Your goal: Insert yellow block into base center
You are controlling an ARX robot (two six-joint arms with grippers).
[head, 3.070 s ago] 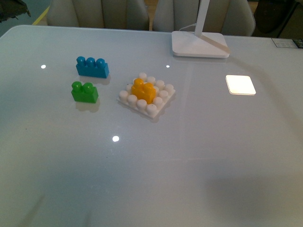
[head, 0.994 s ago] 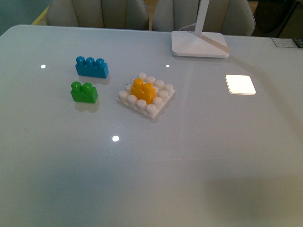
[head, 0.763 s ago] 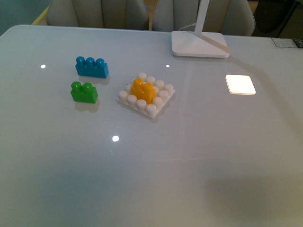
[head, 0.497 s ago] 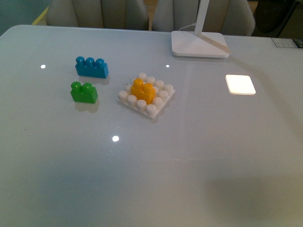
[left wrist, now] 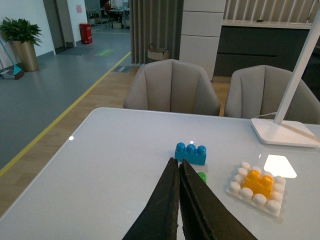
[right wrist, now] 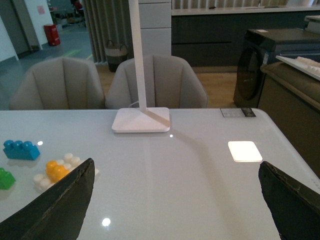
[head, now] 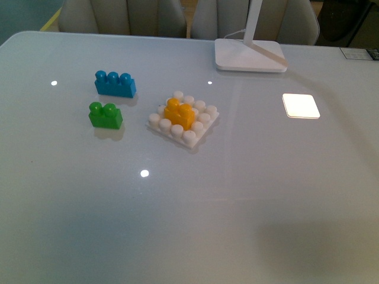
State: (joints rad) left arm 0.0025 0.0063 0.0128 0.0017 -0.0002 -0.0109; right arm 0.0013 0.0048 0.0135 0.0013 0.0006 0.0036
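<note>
The yellow block sits on the middle studs of the white base, which lies flat on the table. Both also show in the left wrist view, the block on the base, and in the right wrist view, the block on the base. Neither gripper shows in the front view. My left gripper is shut and empty, raised well back from the bricks. My right gripper is open and empty, far to the right of the base.
A blue three-stud brick and a green two-stud brick stand left of the base. A white lamp foot is at the back. A bright square light patch lies on the glossy table. Chairs stand behind the table.
</note>
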